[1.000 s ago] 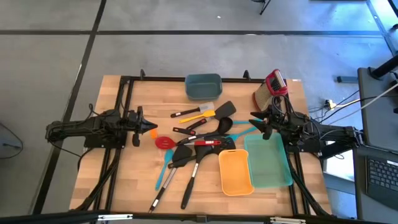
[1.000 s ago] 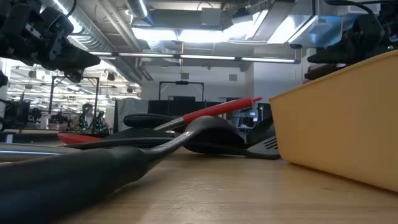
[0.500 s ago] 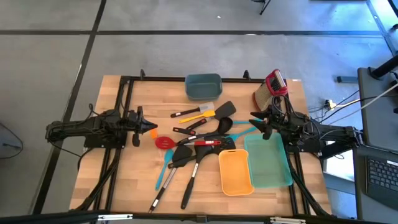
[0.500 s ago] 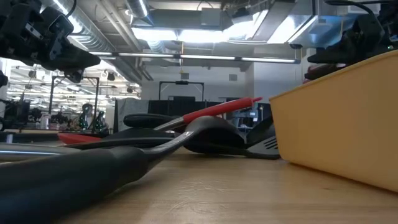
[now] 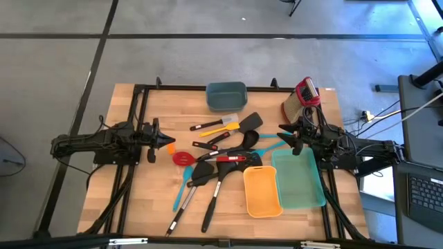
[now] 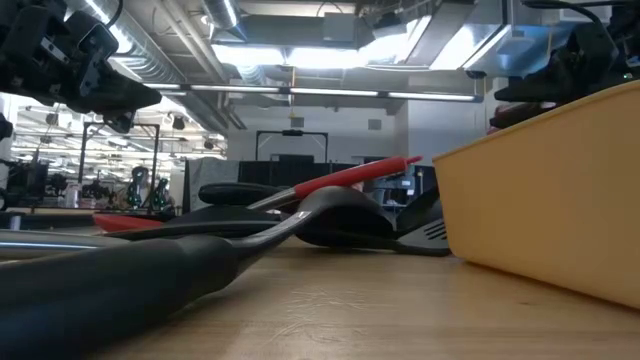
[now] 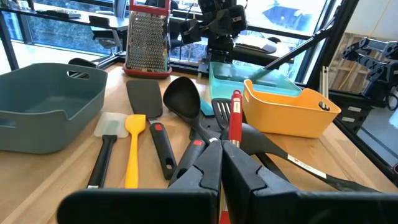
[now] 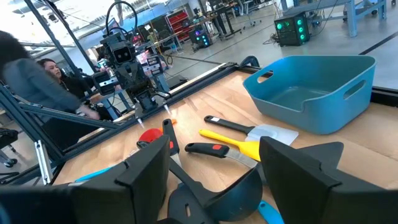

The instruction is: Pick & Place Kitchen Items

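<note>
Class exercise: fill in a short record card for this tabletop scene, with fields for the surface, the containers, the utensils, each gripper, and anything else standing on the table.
surface: wooden table
containers: dark teal bin at the far edge; orange bin and light teal bin side by side near the right arm
utensils: pile of long-handled utensils in the middle, none in a bin
left gripper: shut, empty, beside the pile
right gripper: open, empty, beside the pile
other: box grater at the far right corner
</note>
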